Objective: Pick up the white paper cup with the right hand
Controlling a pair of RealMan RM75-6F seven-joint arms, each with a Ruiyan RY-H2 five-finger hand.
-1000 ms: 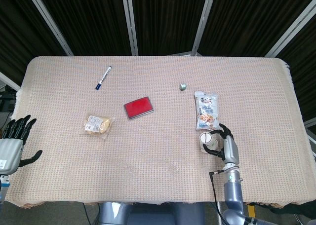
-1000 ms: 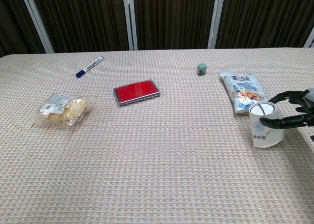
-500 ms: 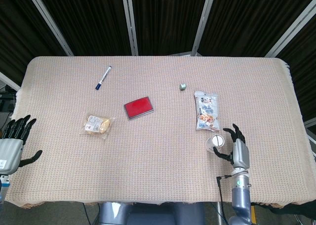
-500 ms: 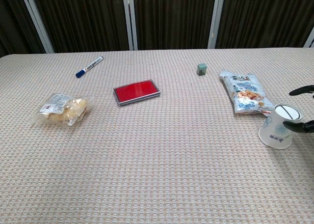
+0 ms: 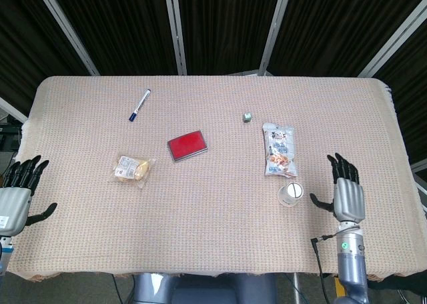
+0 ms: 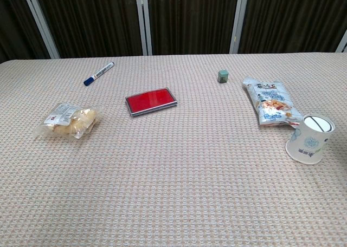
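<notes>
Two hands in head view, both spread wide, holding nothing. Right hand (image 5: pixel 347 196) sits near the desk's (image 5: pixel 213 244) front right, just beside the cup (image 5: pixel 289 195) but apart from it. Cup (image 6: pixel 309 140) stands upside down on the desk, just in front of the snack bag (image 5: pixel 278 149). Left hand (image 5: pixel 16 196) at the far left edge. Also on desk: red case (image 5: pixel 187 145), marker (image 5: pixel 139 105), small wrapped pack (image 5: pixel 131 169), tiny green block (image 5: pixel 247 117).
</notes>
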